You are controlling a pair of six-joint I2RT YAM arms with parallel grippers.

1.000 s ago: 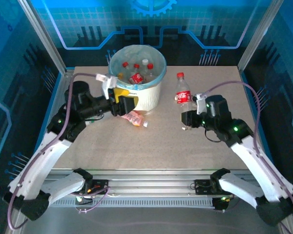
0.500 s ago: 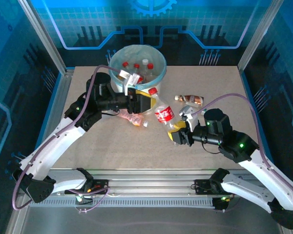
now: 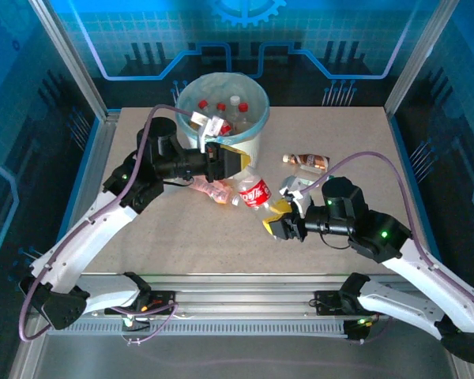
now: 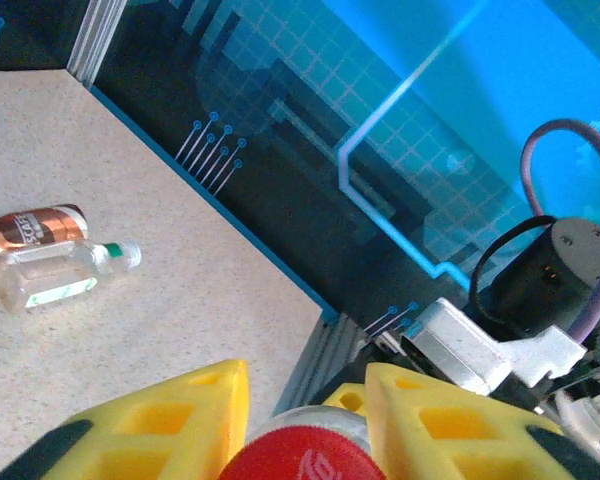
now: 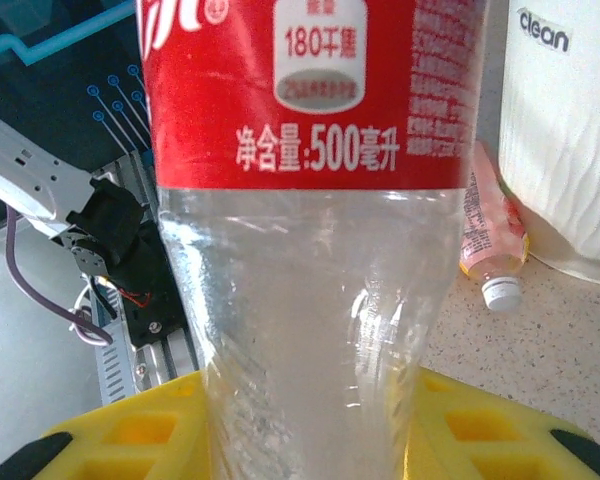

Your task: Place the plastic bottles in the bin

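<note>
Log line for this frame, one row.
step: handover | right fingers: gripping clear bottle base | left fingers: around its red cap | bin: bottle not in yet

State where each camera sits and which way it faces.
Top external: above, behind the bases, facing down onto the table; left hand, right hand.
Left wrist: faces across the table past its yellow fingers.
Right wrist: faces the round white plastic bin along the clear red-labelled plastic bottle; own fingers below.
Shared: top and right wrist show that bottle and bin.
</note>
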